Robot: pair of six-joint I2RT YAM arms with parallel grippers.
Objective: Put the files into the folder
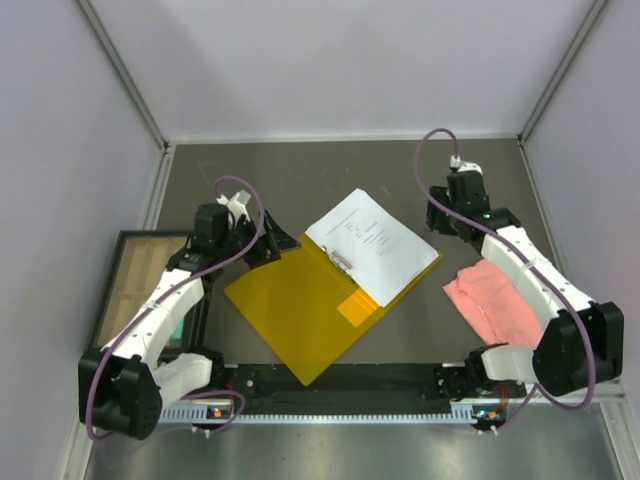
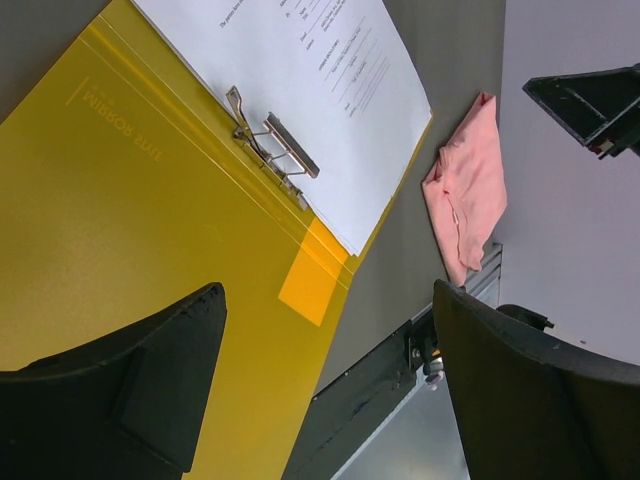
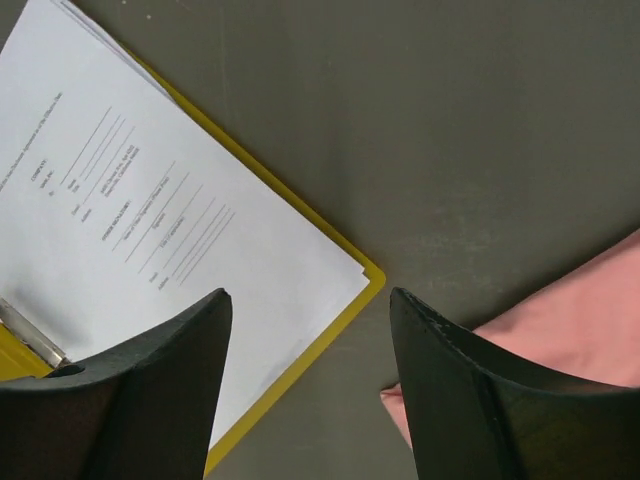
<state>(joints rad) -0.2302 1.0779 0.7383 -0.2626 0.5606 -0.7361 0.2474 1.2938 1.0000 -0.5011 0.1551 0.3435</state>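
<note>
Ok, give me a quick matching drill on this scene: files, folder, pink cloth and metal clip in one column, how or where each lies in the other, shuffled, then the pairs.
1. files
2. folder
3. pink cloth
4. metal clip

A. rumpled on the table beside the right arm
B. spread open, yellow inside facing up
C. at the folder's fold, by the edge of the sheets
D. white, lying on one half of the open folder

Pairs: 1-D, 2-B, 3-A, 4-C
</note>
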